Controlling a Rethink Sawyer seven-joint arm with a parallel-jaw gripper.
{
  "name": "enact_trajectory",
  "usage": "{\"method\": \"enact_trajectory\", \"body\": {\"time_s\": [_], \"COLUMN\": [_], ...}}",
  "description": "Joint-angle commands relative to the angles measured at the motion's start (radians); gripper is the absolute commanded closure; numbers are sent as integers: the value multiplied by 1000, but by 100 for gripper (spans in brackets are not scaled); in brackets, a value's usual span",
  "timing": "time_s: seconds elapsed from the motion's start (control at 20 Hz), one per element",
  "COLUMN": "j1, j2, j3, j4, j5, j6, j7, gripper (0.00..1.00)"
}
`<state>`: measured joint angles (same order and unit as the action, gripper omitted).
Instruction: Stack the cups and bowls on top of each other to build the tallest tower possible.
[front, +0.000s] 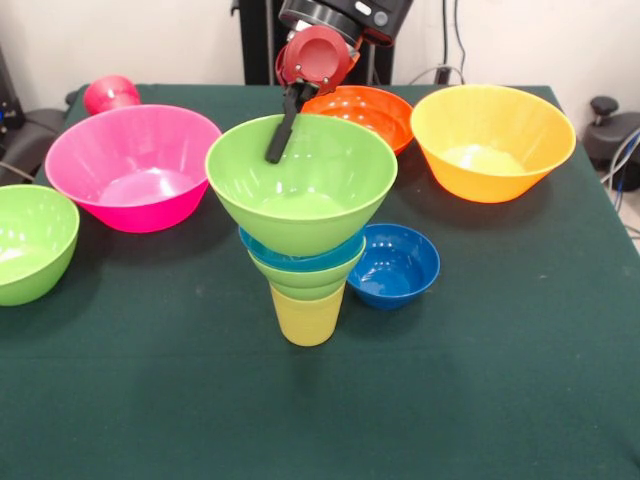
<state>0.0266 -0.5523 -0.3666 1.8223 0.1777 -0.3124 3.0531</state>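
One finger of my gripper shows, dipping over top lime bowl rim; open or clenched, can't tell. Tower stands mid-table on yellow cup. Left green bowl cut off.

This looks like a robotics lab, not a home. A table under dark green cloth fills the view, set against a plain white wall. Black cables hang down the wall past the table's far right corner, and dark equipment (hard to identify) sits off both far corners. A red and black robot arm reaches over the far edge.
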Motion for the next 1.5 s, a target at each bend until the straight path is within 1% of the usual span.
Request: {"method": "enact_trajectory", "body": {"time_s": [0.05,0.3,0.65,0.9,1.3,1.5], "j1": [11,15,7,4,9,-1], "j2": [18,26,22,26,30,25], "j3": [84,81,90,94,93,100], "j4": [6,6,8,9,7,11], "j5": [-11,-10,-18,-23,-17,-24], "j6": [-31,-45,-36,-51,-55,-55], "j7": [67,68,67,71,69,71], "gripper": [100,100,100,100,100,100]}}
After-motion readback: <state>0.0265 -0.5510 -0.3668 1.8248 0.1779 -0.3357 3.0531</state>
